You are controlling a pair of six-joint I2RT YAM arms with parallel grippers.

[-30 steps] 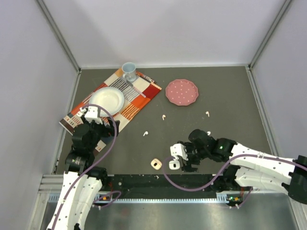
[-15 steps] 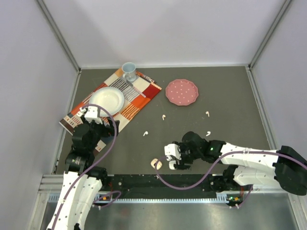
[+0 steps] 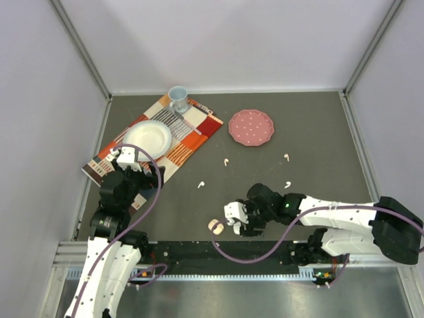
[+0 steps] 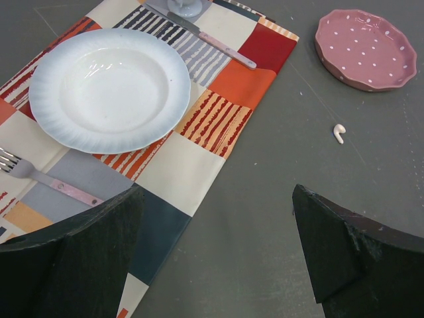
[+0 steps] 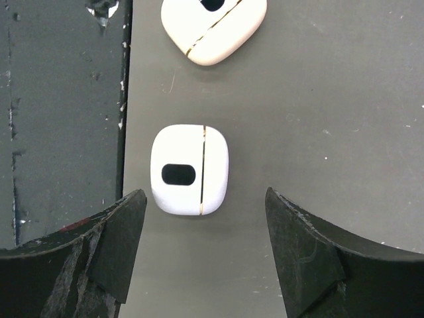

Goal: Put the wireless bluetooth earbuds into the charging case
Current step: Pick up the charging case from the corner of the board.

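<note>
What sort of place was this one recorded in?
Probably a lab robot cell, not a home: a grey table boxed in by blank white panels, two arms bolted to its near edge, and a staged placemat with plate.

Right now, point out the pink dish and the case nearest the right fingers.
pink dish (image 4: pixel 366 48), left wrist view, its dotted floor
case (image 5: pixel 189 170), right wrist view, centre of its top face

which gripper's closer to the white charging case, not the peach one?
Right. The right gripper hangs over the white case, jaws open either side of it, not touching. The left gripper is far off, over the placemat beside the plate.
</note>
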